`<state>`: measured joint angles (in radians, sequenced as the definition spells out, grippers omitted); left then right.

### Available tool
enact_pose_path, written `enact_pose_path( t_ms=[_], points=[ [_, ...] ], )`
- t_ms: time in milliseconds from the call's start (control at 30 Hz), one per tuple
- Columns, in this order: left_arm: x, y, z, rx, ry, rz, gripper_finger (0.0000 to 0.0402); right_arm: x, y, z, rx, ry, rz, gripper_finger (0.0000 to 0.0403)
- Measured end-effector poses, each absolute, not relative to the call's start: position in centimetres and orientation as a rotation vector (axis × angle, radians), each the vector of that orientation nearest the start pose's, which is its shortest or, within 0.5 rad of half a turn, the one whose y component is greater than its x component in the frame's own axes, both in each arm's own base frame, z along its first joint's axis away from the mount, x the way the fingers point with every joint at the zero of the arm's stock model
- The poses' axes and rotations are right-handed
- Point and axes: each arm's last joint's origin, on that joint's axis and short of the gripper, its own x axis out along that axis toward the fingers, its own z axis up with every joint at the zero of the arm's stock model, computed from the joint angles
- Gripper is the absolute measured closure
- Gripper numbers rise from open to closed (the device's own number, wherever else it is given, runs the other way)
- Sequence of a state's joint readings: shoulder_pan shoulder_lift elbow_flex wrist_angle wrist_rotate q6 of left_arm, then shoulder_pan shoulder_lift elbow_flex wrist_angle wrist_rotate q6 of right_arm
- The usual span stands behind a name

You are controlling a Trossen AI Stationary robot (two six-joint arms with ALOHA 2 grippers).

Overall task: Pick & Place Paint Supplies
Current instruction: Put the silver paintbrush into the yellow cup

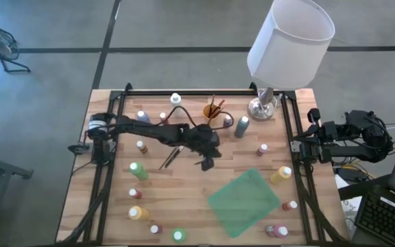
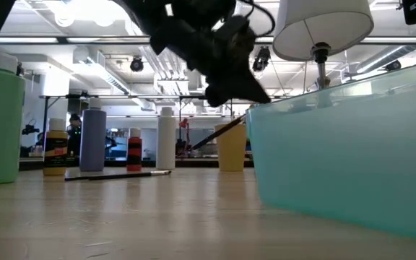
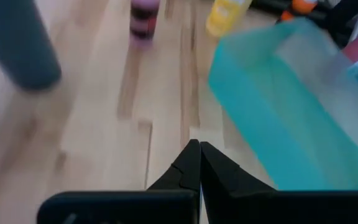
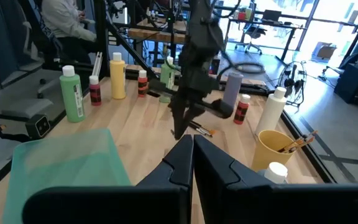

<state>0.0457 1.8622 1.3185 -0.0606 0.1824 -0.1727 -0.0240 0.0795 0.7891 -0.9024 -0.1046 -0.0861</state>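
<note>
Here, the left gripper (image 1: 208, 163) is hovering over the middle of the wooden table (image 1: 184, 199), its fingers pressed together and carrying a thin dark brush, the arm reaching in from the left edge. Just beside it, a translucent green bin (image 1: 243, 202) is sitting tilted toward the front right, with a stretch of bare wood lying between the two. Two dark brushes (image 1: 170, 156) are lying flat under the arm, while more are standing in a yellow cup (image 1: 213, 111) near the back rail. Paint bottles (image 1: 138, 171) are ringing the table's margins, one yellow bottle (image 1: 280, 175) standing close to the right edge. The lamp (image 1: 266, 103) is occupying the back right corner. The right gripper (image 4: 192, 148) is waiting off the right edge, fingers likewise closed but empty.
</note>
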Motion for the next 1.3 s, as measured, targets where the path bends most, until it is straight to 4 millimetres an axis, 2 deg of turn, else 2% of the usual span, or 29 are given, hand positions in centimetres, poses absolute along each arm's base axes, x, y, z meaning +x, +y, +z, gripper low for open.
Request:
enact_pose_path(
  t_ms=[133, 300, 433, 600, 933, 1133, 1300],
  points=[
    [42.3, 1.9, 24.8, -0.131, 0.540, -0.047, 0.0399, -0.2, 0.3, 31.1, -0.074, 0.189, 0.088, 0.0394],
    [42.2, 3.1, 27.9, 0.005, 0.450, 0.047, 0.0399, -0.2, 0.3, 31.1, -0.074, 0.189, 0.089, 0.0394],
    [41.6, 4.6, 30.5, 0.052, 0.343, 0.090, 0.0399, -0.2, 0.3, 31.1, -0.073, 0.189, 0.088, 0.0394],
    [40.9, 6.9, 32.4, 0.086, 0.190, 0.151, 0.0399, -0.2, 0.3, 31.1, -0.074, 0.189, 0.088, 0.0394],
    [39.7, 11.2, 32.5, 0.101, -0.044, 0.272, 0.0399, -0.2, 0.3, 31.1, -0.073, 0.189, 0.089, 0.0394],
    [38.2, 12.7, 31.0, 0.094, -0.217, 0.320, 0.0399, -0.2, 0.3, 31.1, -0.074, 0.189, 0.088, 0.0394],
    [37.3, 13.1, 29.3, 0.098, -0.242, 0.337, 0.0399, -0.2, 0.3, 31.1, -0.073, 0.189, 0.088, 0.0394]
  ],
)
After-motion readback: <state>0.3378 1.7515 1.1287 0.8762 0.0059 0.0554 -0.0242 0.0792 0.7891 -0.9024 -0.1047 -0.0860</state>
